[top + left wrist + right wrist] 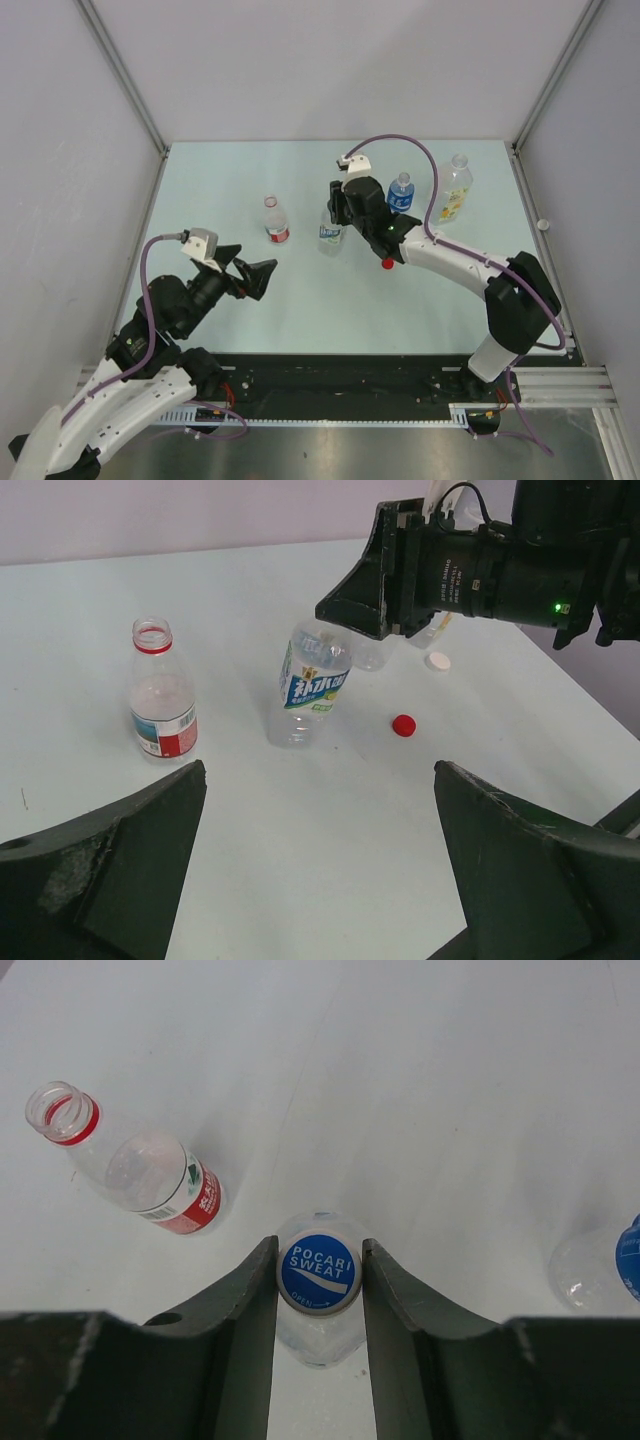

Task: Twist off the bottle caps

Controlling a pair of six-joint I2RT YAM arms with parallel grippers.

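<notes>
Right gripper (319,1252) snug around blue cap (319,1274)

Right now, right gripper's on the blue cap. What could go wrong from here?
1. The right gripper clamps the blue cap, but the left gripper is open and well away from the white-and-blue-labelled bottle. Unheld, it may spin with the cap or tip.
2. The loose red cap lies near that bottle's base, so a sliding bottle could knock it.
</notes>
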